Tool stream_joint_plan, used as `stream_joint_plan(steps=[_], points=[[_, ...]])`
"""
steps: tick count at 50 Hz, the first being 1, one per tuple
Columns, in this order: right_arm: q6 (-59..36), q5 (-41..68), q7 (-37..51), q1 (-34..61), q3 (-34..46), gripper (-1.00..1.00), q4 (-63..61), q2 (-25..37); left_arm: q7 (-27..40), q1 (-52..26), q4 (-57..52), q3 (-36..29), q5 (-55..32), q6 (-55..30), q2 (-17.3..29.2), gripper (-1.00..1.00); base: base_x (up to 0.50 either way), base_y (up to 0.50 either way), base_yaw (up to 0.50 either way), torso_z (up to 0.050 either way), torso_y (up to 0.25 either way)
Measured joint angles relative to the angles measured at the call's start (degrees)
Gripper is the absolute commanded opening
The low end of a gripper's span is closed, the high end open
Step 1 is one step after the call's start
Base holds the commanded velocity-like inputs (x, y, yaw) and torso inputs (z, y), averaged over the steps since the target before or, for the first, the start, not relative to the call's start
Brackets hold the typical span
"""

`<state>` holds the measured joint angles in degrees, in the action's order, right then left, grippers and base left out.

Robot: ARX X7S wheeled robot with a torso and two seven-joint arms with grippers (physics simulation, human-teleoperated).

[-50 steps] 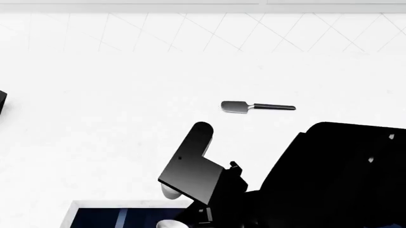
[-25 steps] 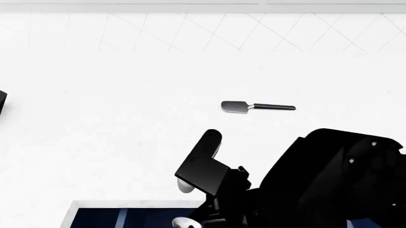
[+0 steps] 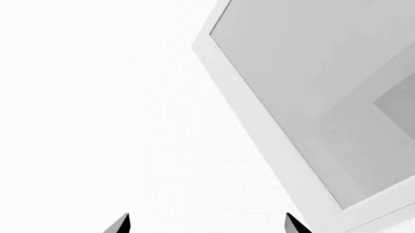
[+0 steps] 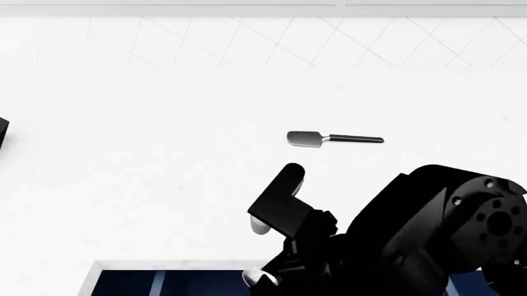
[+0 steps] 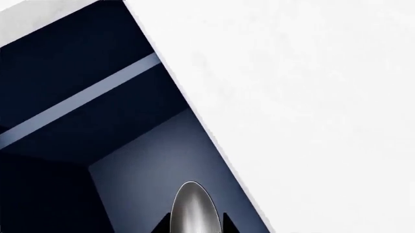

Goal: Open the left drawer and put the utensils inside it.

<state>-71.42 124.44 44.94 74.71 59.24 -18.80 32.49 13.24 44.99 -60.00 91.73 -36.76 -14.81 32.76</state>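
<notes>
White countertop (image 4: 165,154), faint diagonal tile lines toward back. 1 spatula (image 4: 334,138) lies flat on it, grey blade pointing left, black handle right, well apart from counter's front edge. Dark object (image 4: 2,131) at left border, unidentifiable.
</notes>
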Motion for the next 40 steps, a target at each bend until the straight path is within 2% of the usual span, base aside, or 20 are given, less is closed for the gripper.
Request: stream_joint_plan(steps=[3, 4, 21, 40], points=[[-0.22, -0.6, -0.26, 0.03, 0.06, -1.0, 0.46, 0.11, 0.04, 0.0, 0.0, 0.07, -0.07, -0.1, 0.09, 1.0, 0.0, 0.0, 0.0, 0.0, 0.0], [-0.3, -0.83, -0.3, 0.06, 0.11, 1.0, 0.61, 0.14, 0.06, 0.0, 0.0, 0.05, -0.06, -0.11, 0.1, 1.0, 0.0, 0.0, 0.0, 0.0, 0.0], [-1.12, -3.44, -0.43, 0.69, 0.68, 1.0, 0.85, 0.36, 0.18, 0.0, 0.0, -0.07, 0.06, -0.21, 0.25, 1.0, 0.0, 0.0, 0.0, 0.0, 0.0], [1.48, 1.02, 2.18, 3.39, 0.3, 1.0, -3.3, 0.59, 0.05, 0.0, 0.0, 0.28, -0.28, -0.32, 0.19, 1.0, 0.0, 0.0, 0.0, 0.0, 0.0]])
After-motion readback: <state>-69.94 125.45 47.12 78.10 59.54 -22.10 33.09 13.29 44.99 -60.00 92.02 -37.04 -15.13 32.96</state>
